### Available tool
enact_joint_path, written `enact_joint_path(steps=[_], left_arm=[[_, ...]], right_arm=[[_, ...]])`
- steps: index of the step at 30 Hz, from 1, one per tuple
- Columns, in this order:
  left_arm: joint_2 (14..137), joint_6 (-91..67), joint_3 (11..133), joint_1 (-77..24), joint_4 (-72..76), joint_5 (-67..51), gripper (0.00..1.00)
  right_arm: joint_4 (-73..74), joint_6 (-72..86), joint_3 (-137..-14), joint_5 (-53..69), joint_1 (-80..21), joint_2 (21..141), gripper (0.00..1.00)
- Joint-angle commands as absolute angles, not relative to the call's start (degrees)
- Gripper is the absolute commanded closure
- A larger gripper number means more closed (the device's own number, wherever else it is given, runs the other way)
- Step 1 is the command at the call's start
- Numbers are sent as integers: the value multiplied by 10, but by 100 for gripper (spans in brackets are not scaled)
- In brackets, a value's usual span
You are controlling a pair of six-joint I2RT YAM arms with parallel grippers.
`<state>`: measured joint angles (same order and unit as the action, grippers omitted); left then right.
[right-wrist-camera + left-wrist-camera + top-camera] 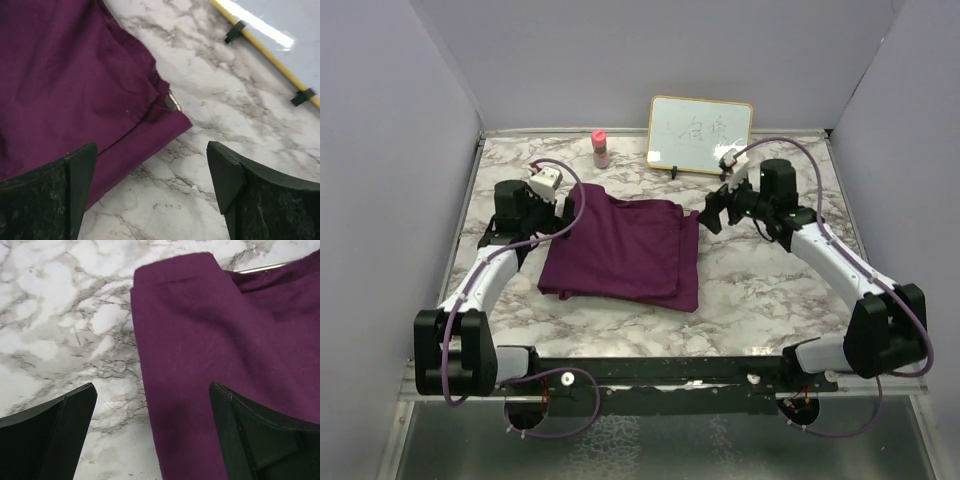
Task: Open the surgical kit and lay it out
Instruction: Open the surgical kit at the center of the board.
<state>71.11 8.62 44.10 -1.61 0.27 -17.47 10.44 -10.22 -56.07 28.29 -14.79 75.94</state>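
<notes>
I have both tools wide open and empty. The left gripper [152, 392] straddles the far left edge of the folded purple wrap [625, 250], the right gripper [152, 150] its far right corner. The wrap lies unopened mid-way across the marble table [770, 290]. The whiteboard [699, 135] scribbles are too faint for me to read.
</notes>
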Motion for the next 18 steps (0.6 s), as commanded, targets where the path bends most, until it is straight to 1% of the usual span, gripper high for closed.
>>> enact_joint_path(steps=[1, 3, 9, 14, 18], left_arm=[[747, 69, 447, -14, -12, -222, 2], [764, 68, 451, -14, -14, -231, 3], [819, 61, 474, -14, -36, -260, 12], [864, 42, 502, -14, -66, -275, 22], [878, 24, 496, -14, -68, -300, 29]], right_arm=[[74, -58, -550, 271, -187, 827, 11], [70, -43, -546, 271, -193, 853, 14], [65, -15, -527, 302, -195, 910, 21], [53, 0, -519, 323, -196, 937, 32], [54, 8, -530, 317, -196, 957, 43]])
